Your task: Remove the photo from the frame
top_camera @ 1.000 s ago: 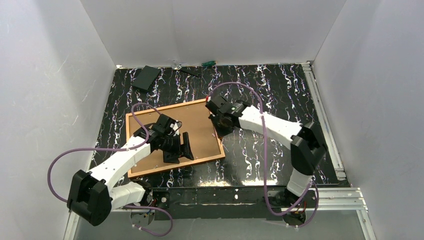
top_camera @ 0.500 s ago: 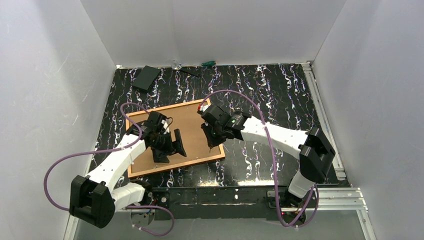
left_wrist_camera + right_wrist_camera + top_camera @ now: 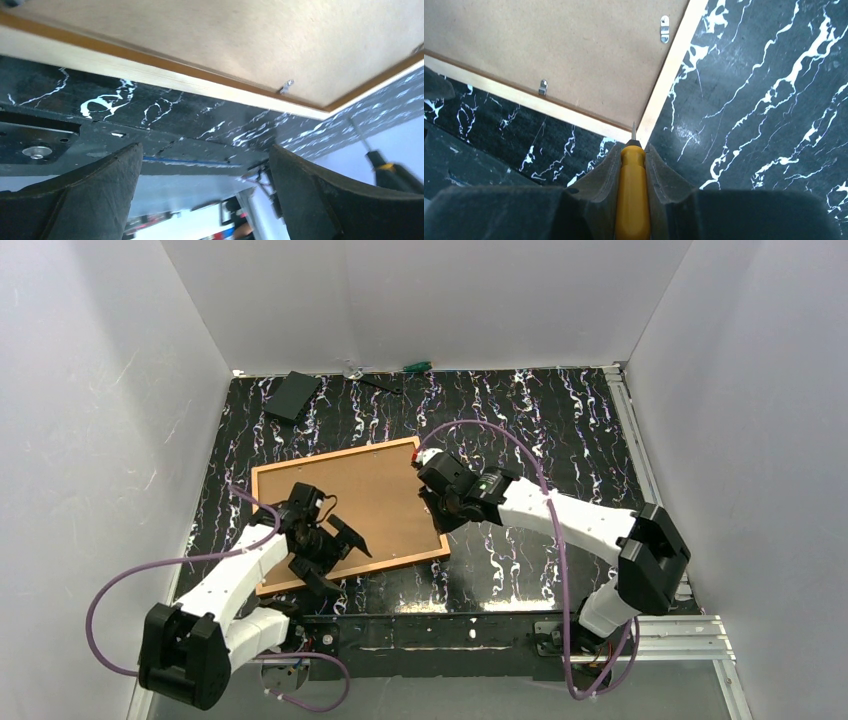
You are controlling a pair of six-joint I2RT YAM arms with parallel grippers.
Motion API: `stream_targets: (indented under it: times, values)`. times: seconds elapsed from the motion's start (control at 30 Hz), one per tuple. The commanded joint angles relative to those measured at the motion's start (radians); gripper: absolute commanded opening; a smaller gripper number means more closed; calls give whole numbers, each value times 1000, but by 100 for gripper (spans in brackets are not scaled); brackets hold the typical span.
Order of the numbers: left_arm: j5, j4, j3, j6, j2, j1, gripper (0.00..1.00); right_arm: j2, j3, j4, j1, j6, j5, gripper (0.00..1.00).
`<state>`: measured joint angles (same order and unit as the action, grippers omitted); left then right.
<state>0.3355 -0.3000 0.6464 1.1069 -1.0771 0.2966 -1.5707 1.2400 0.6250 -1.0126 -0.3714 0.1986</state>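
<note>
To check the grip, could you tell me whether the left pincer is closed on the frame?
No, the left pincer is open, its fingers spread wide with no part of the frame between them.

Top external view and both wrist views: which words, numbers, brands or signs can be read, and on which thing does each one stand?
No text can be read in any view.
The photo, brown board back up: plain, no print.
The frame: bare wood, no label.
The screwdriver, yellow handle, in the right gripper: no brand visible.
The black flat object at the far edge: too small to tell.
</note>
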Motion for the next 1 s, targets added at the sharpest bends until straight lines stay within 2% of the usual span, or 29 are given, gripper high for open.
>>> stream_targets:
  times: [0.0,0.17,0.23,0.4,0.73,0.87,0.97]
  values:
    - [-118,-68,-68,293,102,-5,98,73,-58,-47,-2,-30,-20,1]
    - [-267,-34,-105,406,135,-5,98,149,-141,-69,-1,-51,-17,1]
    - [-289,-46,-124,474,118,-5,93,174,-166,-73,-2,-56,-16,1]
    - [-365,-46,-187,542,131,-5,67,211,-199,-71,-1,-57,-10,1]
    - [-452,-65,-289,552,220,-3,37,233,-231,-94,-1,-65,-30,1]
    - [-494,-60,-287,500,216,-3,16,242,-230,-97,-1,-67,-37,1]
    - [-504,-33,-267,397,207,-3,7,238,-227,-93,-1,-59,-49,1]
